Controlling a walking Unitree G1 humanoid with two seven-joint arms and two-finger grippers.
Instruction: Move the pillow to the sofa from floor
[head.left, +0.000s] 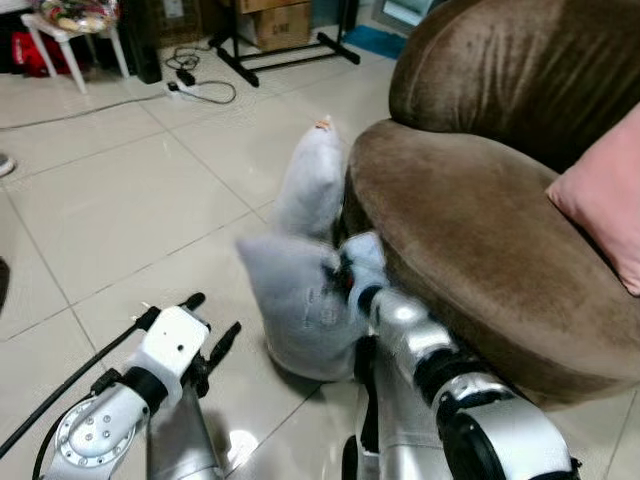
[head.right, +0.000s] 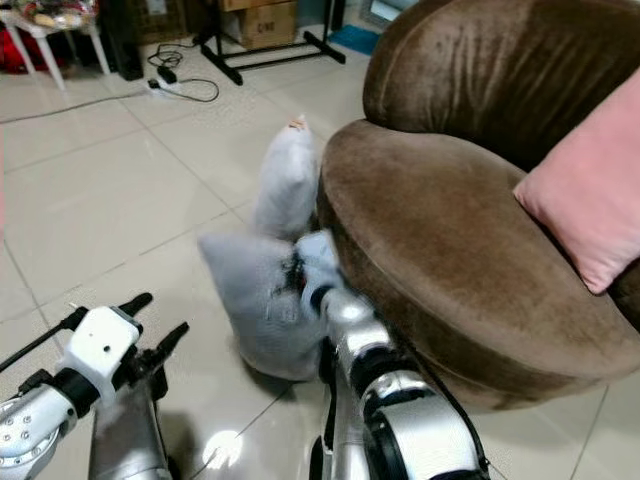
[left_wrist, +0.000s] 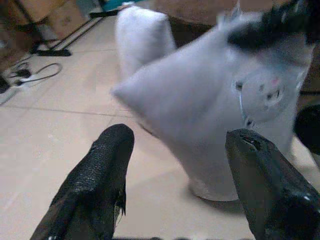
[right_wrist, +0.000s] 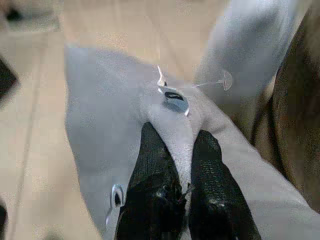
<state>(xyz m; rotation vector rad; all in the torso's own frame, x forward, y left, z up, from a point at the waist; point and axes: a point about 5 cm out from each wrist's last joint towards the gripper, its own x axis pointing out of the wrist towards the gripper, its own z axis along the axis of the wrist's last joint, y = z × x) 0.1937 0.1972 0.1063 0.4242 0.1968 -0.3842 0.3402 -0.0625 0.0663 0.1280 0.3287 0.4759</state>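
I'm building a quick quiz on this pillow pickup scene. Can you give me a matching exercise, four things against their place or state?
Things:
1. right hand
2. left hand
3. pink cushion
4. second grey pillow

States:
A. leaning against the sofa's side
B. lying on the sofa seat
C. open, short of the pillow
D. pinching a fold of the front grey pillow

Pairs: 1-D, 2-C, 3-B, 4-A

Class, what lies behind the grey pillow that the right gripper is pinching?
Behind the grey pillow stands a second grey pillow against the brown sofa. The right gripper pinches the front pillow, which hides the second's base.
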